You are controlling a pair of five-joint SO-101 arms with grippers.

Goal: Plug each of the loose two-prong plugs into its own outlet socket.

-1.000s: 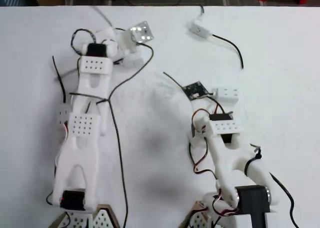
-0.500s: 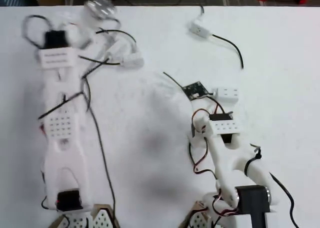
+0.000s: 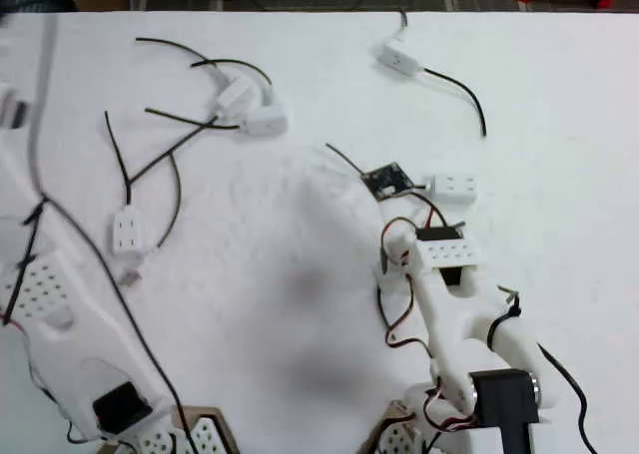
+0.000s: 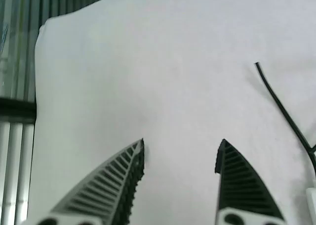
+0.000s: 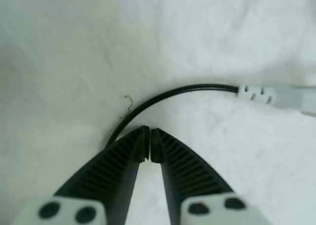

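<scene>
Trouble, as we judge it, would come mostly from the cords. The right gripper has its fingers pressed together with nothing visible between them. A black cord curves away just beside the tips toward a white connector. Pushing forward like that would shove the cord and drag the connector rather than pick it up, so the fingers need to part first. The left gripper is spread wide and holds nothing. It hangs over bare table near the left edge, well apart from every plug, and a low swing back could snag the loose wire nearby. The view from above gives us the layout: one plug lies far and right of centre, and a socket block sits just beyond the right arm. A second socket block lies on the left, and two white pieces touch at the far left of centre, joined or not we cannot tell. The wrist views add what that layout lacks: how the fingers stand and how close the cord runs to the right tips.
</scene>
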